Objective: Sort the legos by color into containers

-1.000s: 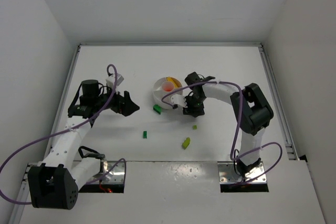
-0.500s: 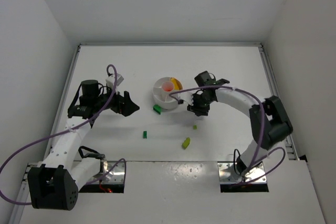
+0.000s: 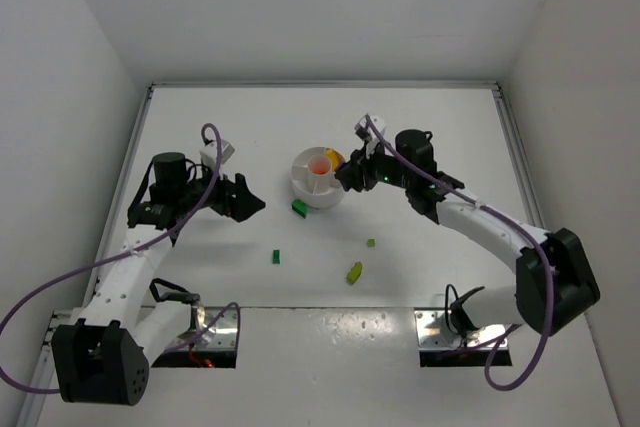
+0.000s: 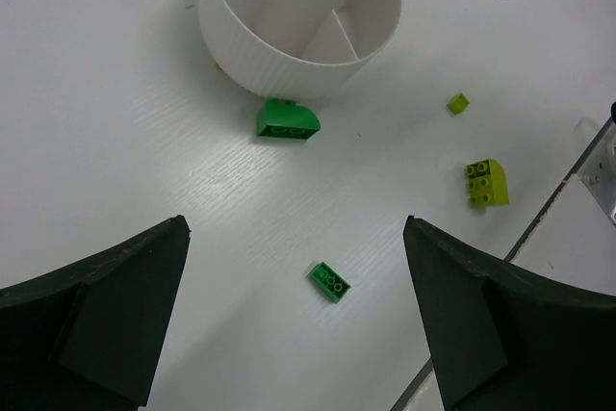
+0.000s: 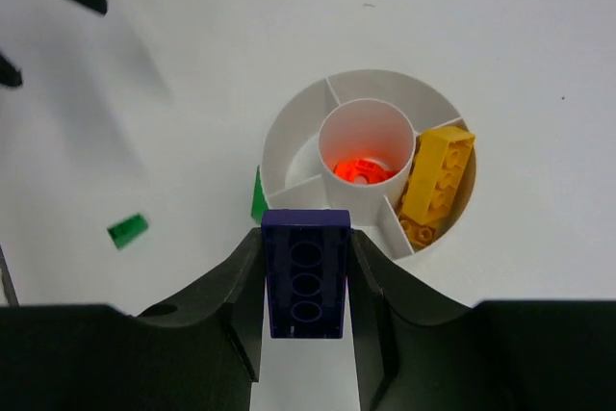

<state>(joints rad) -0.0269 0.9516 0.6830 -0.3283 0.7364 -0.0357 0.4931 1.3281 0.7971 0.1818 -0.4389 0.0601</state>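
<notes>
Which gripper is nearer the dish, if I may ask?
Right. The right gripper, holding a purple brick, hovers at the dish rim; the left gripper sits well to its left.

On the counter [image 3: 450,127] lay two green bricks, a rounded one [image 4: 287,120] and a flat one [image 4: 329,282], and two lime bricks, a small one [image 4: 458,102] and a bigger one [image 4: 484,183]. There was one dark purple brick [image 5: 306,272], one red-orange piece [image 5: 362,171], one yellow-orange brick [image 5: 438,172] with perhaps a second under it, and one white dish [image 4: 260,55].

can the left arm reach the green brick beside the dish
Probably yes: the left claw is open, empty, with nothing between it and the green brick; the dish crowds its far side.
</notes>
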